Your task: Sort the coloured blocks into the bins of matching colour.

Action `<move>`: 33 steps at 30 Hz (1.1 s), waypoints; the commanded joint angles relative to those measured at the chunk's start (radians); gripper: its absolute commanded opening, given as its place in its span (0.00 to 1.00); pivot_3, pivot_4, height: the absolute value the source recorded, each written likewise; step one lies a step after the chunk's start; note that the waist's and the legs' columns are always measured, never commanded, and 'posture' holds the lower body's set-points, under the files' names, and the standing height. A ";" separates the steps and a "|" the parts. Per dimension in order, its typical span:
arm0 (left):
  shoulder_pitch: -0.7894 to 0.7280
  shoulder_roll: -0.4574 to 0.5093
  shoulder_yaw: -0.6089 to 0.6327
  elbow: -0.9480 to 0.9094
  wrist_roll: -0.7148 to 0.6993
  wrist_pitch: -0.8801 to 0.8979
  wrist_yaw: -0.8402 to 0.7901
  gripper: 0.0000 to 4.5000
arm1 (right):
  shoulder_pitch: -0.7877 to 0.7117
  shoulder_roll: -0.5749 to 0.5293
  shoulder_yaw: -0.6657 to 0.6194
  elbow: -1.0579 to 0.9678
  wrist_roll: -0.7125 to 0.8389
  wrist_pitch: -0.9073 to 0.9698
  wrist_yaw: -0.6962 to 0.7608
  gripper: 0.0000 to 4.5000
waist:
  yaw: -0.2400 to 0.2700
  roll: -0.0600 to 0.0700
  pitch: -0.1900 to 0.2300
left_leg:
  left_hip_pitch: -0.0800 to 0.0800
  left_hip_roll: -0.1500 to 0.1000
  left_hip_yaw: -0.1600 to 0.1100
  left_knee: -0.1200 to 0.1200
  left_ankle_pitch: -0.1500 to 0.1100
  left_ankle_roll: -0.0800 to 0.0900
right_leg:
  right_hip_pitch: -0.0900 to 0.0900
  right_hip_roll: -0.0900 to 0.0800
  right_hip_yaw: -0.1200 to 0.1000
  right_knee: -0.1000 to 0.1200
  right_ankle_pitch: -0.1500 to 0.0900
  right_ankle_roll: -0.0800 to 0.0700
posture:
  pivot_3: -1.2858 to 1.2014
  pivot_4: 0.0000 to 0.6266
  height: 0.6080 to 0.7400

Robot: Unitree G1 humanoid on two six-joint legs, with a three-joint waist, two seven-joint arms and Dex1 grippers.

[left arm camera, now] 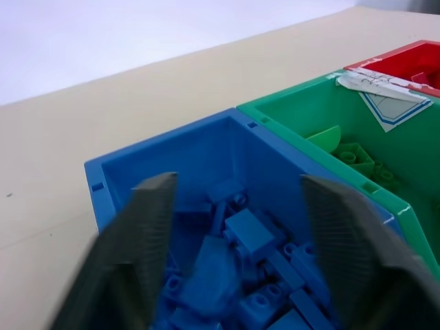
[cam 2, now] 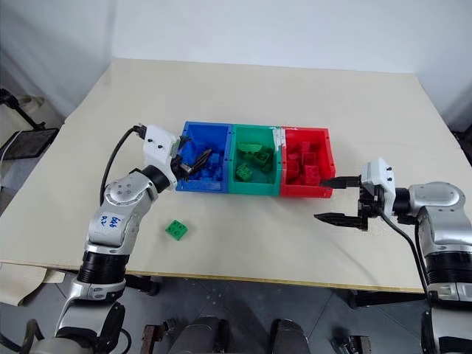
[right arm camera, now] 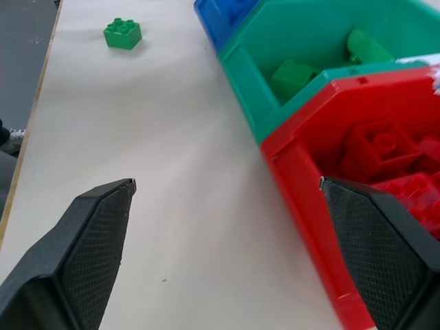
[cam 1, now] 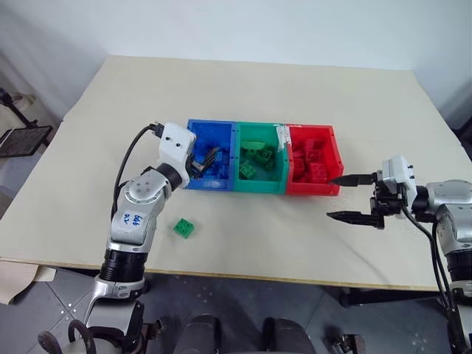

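Note:
Three joined bins stand mid-table: a blue bin (cam 1: 193, 127), a green bin (cam 1: 259, 126) and a red bin (cam 1: 334, 159). Each holds several blocks of its own colour. My left gripper (cam 1: 206, 161) hovers open over the blue bin, and the blue blocks (left arm camera: 251, 234) lie below its spread fingers (left arm camera: 148, 227); nothing is held. One green block (cam 1: 185, 228) lies alone on the table, in front of the blue bin near my left arm. My right gripper (cam 1: 335, 197) is open and empty, level with the red bin's front right corner and pointing at it.
The bins sit on a beige table (cam 1: 295, 88) with open surface behind and to both sides. Its front edge (cam 1: 243, 276) runs close below the green block. A white label (left arm camera: 385, 96) is taped on the wall between the green and red bins.

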 commanded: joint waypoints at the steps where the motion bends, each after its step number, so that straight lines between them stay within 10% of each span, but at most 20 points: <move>1: 0.030 0.038 0.013 -0.092 -0.024 -0.014 -0.059 0.97 | -0.019 -0.001 -0.009 0.010 0.003 -0.006 0.010 1.00 | 0.000 0.000 0.000 | 0.000 0.000 0.000 0.000 0.000 0.000 | 0.000 0.000 0.000 0.000 0.000 0.000 | 0.52 0.24 1.00; 21: 0.861 0.431 0.496 -0.319 -0.360 -0.140 -0.677 0.99 | -0.101 0.033 0.027 0.135 -0.011 -0.055 0.083 1.00 | -0.016 0.002 0.001 | 0.000 0.003 -0.001 -0.001 -0.001 -0.002 | 0.000 -0.004 0.006 -0.003 -0.001 -0.002 | 0.52 0.24 1.00; 33: 0.809 0.411 0.410 -0.336 -0.317 -0.079 -0.555 0.99 | -0.139 0.056 0.045 0.178 -0.027 -0.075 0.091 1.00 | -0.030 0.003 0.001 | 0.001 0.003 -0.001 -0.002 -0.002 -0.002 | 0.000 -0.005 0.006 -0.002 -0.001 -0.002 | 0.52 0.24 1.00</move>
